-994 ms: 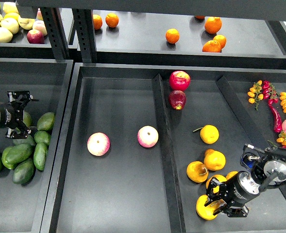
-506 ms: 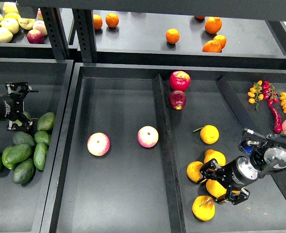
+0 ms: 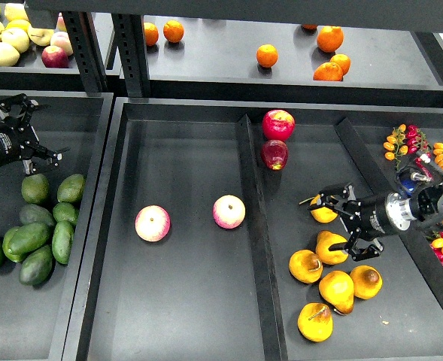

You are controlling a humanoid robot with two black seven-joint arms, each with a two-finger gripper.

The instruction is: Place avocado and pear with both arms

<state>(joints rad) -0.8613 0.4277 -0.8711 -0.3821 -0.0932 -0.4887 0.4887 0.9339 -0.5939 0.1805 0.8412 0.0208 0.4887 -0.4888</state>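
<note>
Several green avocados lie in the left bin; the nearest to my left gripper is the top one (image 3: 34, 188). My left gripper (image 3: 34, 128) hangs open and empty just above and behind that pile, touching none of them. Several golden-yellow pears lie in the right compartment, among them one at the front (image 3: 314, 322) and one at the back (image 3: 323, 213). My right gripper (image 3: 341, 224) is open and empty. It reaches in from the right, with one finger by the back pear and the other by a middle pear (image 3: 332, 247).
Two pink-yellow apples (image 3: 153, 223) (image 3: 229, 211) lie in the middle tray. Two red apples (image 3: 278, 124) sit behind the pears. A raised divider (image 3: 253, 218) separates the compartments. Chillies and small tomatoes (image 3: 424, 162) lie at the right. Oranges (image 3: 329, 71) sit on the back shelf.
My left gripper has risen up and back off the avocado pile, uncovering the top avocado. My right gripper has moved from the front pears up to the back pears, empty.
</note>
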